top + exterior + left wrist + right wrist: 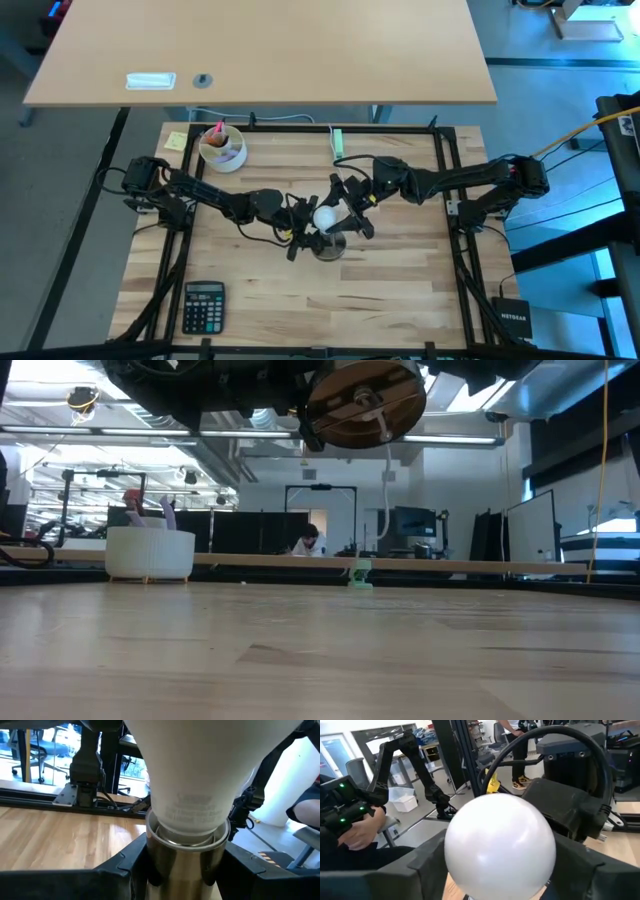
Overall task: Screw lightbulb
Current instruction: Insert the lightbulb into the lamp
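The white lightbulb [325, 215] stands with its screw base in a metal socket [185, 862], held above the middle of the table. The socket's round base disc [365, 400] shows from below in the low view, with a thin white cord [385, 455] hanging from it. My left gripper [303, 232] comes from the table's left and is shut on the socket. My right gripper [343, 210] comes from the right, with a finger on each side of the bulb's rounded head [500, 845]. My left gripper pinches the socket's metal barrel [165, 870] between its two fingers, just below the bulb's neck, coming level from the table's left. The socket is lifted clear of the table and tilted, its base disc facing down and toward the near edge. My right gripper has its two fingers [427, 865] against opposite sides of the bulb's rounded head [460, 855], coming level from the table's right. The head itself hides the places of contact. The bulb stays seated in the socket, clear of the table.
A white bowl [222, 147] with small items stands at the far left, beside a yellow note [177, 140]. A calculator [204, 305] lies near the front left. A small green thing [338, 141] lies at the far edge. A person's hand [355, 832] shows beyond the table.
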Controlling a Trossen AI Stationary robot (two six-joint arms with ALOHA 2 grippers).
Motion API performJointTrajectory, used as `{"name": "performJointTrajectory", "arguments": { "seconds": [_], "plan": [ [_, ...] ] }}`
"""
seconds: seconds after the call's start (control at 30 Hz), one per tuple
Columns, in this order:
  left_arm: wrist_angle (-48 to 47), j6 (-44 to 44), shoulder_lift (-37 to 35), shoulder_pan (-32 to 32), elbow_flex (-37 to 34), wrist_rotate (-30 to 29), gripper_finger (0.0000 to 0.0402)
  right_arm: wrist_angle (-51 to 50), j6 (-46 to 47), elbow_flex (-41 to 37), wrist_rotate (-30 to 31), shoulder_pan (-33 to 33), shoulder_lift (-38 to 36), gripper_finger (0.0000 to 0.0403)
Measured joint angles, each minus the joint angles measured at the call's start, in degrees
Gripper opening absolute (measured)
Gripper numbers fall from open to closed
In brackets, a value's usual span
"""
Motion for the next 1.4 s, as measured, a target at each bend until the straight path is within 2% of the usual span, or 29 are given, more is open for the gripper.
{"name": "performJointTrajectory", "arguments": {
  "seconds": [0.3, 0.47, 0.57, 0.77, 0.9, 1.1, 1.3, 1.4],
  "plan": [
    [-1.0, -1.1, 0.1, 0.0, -0.2, -4.2, 0.0164, -3.3, 0.0, 0.1, 3.2, 0.0, 0.0, 0.0259],
    [-7.2, -0.2, -2.8, -0.2, -0.2, -10.6, 0.0164, -4.9, -0.6, 0.2, 6.9, 0.0, -0.1, 0.0259],
    [-10.8, 0.6, -4.6, -0.9, -0.2, -16.7, 0.0164, -6.7, -1.9, 0.3, 12.2, 0.5, -0.2, 0.0259],
    [-14.8, 0.7, -5.4, -1.7, -0.2, -28.2, 0.0164, -9.4, -7.2, 0.3, 29.0, 4.2, -0.2, 0.026],
    [-14.9, -0.6, -5.4, -1.7, -0.2, -32.5, 0.0164, -10.0, -7.0, 0.3, 40.1, 6.3, -0.2, 0.026],
    [-17.6, -0.9, -5.5, -2.2, 1.3, -35.8, 0.0164, -10.9, 0.8, 0.3, 51.4, 8.1, -0.1, 0.0261],
    [-20.7, -0.5, -5.4, -2.8, 3.2, -38.5, 0.0164, -11.3, 6.6, 0.1, 54.4, 8.5, -0.1, 0.0261],
    [-22.1, -0.7, -5.4, -2.8, 3.3, -38.9, 0.0164, -11.0, 6.0, 0.1, 52.7, 8.4, 0.0, 0.0261]
  ]
}}
